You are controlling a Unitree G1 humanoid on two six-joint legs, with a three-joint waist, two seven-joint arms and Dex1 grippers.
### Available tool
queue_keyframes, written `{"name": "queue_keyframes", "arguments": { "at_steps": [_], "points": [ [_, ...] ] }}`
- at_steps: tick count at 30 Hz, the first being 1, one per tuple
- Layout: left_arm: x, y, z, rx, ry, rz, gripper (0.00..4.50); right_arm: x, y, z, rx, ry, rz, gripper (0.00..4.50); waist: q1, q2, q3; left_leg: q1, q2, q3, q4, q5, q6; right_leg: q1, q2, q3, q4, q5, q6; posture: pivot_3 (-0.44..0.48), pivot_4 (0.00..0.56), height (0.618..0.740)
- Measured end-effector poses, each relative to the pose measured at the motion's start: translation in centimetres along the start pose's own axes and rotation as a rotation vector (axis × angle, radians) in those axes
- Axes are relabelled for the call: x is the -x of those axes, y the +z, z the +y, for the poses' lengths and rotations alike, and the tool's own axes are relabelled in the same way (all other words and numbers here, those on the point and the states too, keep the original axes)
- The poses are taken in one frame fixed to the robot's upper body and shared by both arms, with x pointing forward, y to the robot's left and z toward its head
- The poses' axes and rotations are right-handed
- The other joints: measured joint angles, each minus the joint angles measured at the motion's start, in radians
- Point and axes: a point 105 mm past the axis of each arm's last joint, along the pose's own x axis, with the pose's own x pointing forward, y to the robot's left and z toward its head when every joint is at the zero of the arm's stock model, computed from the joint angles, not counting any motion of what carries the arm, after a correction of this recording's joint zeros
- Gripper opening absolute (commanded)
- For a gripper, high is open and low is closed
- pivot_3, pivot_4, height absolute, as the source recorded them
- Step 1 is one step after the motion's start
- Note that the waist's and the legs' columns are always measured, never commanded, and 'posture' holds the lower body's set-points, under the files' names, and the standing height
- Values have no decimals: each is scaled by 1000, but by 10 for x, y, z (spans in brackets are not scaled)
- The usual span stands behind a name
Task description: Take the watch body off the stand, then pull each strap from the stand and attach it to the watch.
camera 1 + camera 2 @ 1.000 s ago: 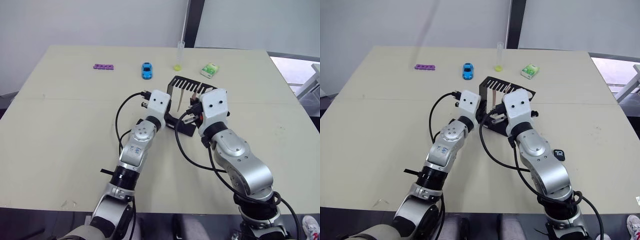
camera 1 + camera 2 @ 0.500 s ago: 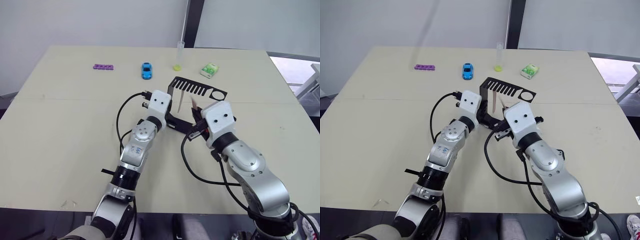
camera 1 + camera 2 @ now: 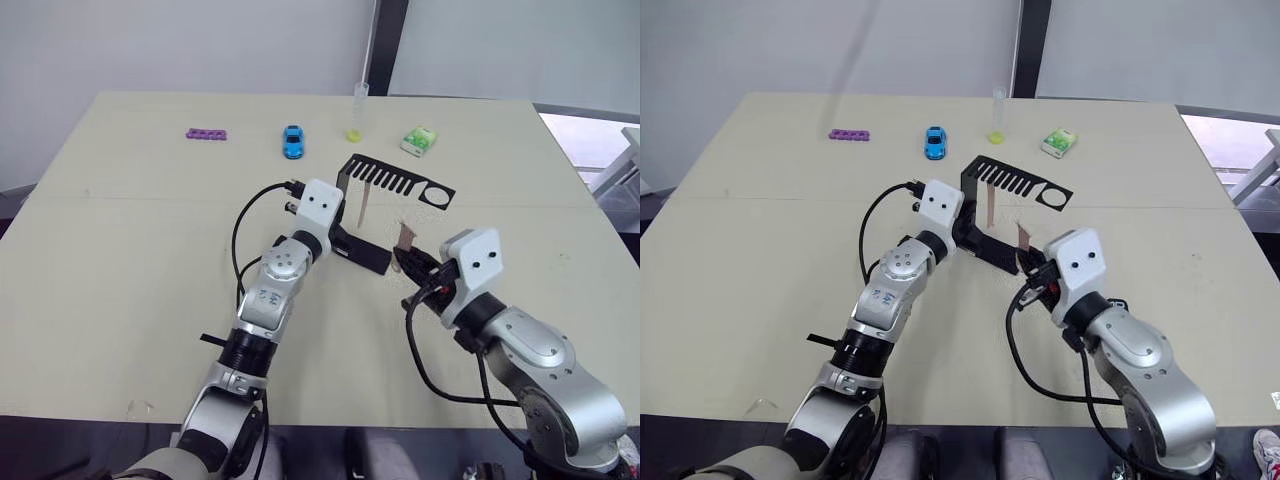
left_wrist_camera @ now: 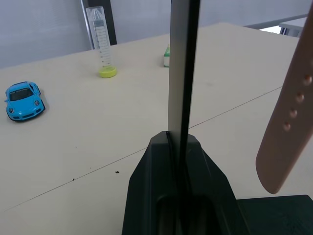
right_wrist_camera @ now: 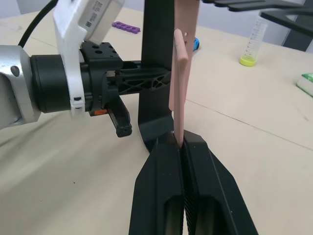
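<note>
Overhead, the stand [image 3: 372,215] is clamped at its upright by the left gripper [image 3: 335,238]; one strap [image 3: 365,204] hangs from its top arm. Beside it, another strap [image 3: 404,238] is pinched upright by the right gripper [image 3: 408,268]. At the left wrist, the fingers [image 4: 168,186] are closed on the upright. At the right wrist, the fingers [image 5: 164,196] are closed on the strap's end.

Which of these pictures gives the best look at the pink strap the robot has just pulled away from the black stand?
The right wrist view: the strap stands upright, pinched between the right end effector fingers, in front of the stand. The eye views show it small and tilted above that end effector. The left wrist view shows the other strap, hanging from the stand.
</note>
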Motion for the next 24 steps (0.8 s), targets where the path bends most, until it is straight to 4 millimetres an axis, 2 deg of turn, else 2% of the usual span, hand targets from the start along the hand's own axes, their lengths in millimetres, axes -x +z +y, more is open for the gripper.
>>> {"name": "queue_keyframes", "arguments": {
  "at_steps": [2, 5, 9, 15, 19, 22, 24],
  "points": [
    [0, 0, 0, 0, -8, 2, 886, 1, 1, -2, -5, 1, -3, 0, -1, 0, 0, 0, 0, 0, 0, 0, 0, 0, 0, 0, 0, 0, 0, 0, 150, 740],
    [1, 0, -1, 2, -36, 0, 2356, 2, 1, -2, -9, 17, -2, 0, -1, 0, 0, 0, 0, 0, 0, 0, 0, 0, 0, 0, 0, 0, 0, 0, 150, 740],
    [12, 4, 6, 2, -90, 2, 4368, 5, 3, 0, -16, 81, -3, 0, -4, 0, 0, 0, 0, 0, 0, 0, 0, 0, 0, 0, 1, 0, 0, 0, 150, 740],
    [45, -7, 32, 22, -200, 62, 4444, 12, 6, -3, -42, 162, 1, 0, -7, 0, 0, 1, 0, 0, 0, 0, 0, 0, 0, 0, 1, 0, 0, 0, 150, 740],
    [83, -13, 40, 155, -411, 106, 4444, 20, 7, -3, -111, 272, 13, 0, -17, 0, 0, 1, 1, -1, 0, 0, 0, 0, 0, -1, 5, 0, 0, 0, 150, 740],
    [100, -6, 37, 263, -560, 112, 4444, 23, 11, -2, -189, 333, -2, 0, -22, 0, 0, 0, 1, -3, 2, 0, 0, 1, -1, -1, 4, 0, 0, 0, 150, 740],
    [113, 7, 28, 310, -690, 93, 4444, 24, 13, -2, -227, 372, 0, 0, -23, 0, 0, 1, 0, -3, 2, 0, 0, 3, -1, -2, 1, 0, 0, 0, 150, 740]
  ]
}}
